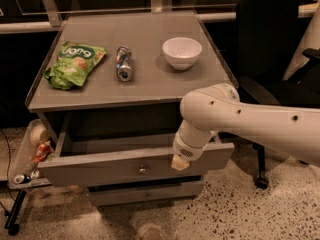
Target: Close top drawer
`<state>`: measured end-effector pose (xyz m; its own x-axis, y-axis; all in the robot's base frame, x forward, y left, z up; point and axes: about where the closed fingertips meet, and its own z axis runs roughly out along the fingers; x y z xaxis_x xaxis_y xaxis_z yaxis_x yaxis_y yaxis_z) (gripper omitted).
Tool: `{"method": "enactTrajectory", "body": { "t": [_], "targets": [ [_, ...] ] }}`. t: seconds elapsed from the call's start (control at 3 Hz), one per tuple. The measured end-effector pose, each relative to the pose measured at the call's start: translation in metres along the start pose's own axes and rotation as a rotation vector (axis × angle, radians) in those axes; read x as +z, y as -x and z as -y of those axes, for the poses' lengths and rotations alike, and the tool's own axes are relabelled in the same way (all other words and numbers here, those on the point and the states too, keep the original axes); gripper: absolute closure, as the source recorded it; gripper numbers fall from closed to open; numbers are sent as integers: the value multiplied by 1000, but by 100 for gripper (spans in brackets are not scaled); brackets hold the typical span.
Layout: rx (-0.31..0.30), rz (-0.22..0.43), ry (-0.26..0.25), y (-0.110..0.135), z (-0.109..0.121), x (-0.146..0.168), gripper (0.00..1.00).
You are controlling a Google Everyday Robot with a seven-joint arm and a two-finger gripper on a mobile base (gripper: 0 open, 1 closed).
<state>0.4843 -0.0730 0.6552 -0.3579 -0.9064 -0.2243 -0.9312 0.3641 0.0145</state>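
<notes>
Drawer and gripper at the pushing stage. The top drawer (90, 168) is standing pulled well out of the cabinet (150, 91). Its wide grey front panel is facing the camera, and its open box is showing dark above and behind the knob (142, 170).

I am holding my gripper (180, 162) just right of the knob and at about its height, halfway up the front panel. Its pale tip is appearing to touch the wood there. My arm is reaching in from farther right of the knob. I cannot tell whether the gripper is open or closed, and I am seeing nothing held in it.

The drawer's long axis is running left to right through the knob, while its travel is running across that axis, back from the knob into the cabinet. The panel is therefore lying directly ahead of my gripper, on the side I am needing to press. By my judgement, the contact being right of the knob rather than on it is giving the push a slight turning tendency. A straight, steady shove is looking advisable so that the box is not skewing in its runners.

A bowl (182, 51), a can (123, 64) and a green bag (72, 64) are lying above and behind the knob.
</notes>
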Motion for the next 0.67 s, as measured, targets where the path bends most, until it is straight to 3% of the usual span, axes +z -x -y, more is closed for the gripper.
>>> {"method": "enactTrajectory", "body": {
  "t": [0.33,0.67],
  "targets": [
    [8,-25,-9,-2,10,7,100],
    [8,-25,-9,-2,10,7,81]
  ]
}}
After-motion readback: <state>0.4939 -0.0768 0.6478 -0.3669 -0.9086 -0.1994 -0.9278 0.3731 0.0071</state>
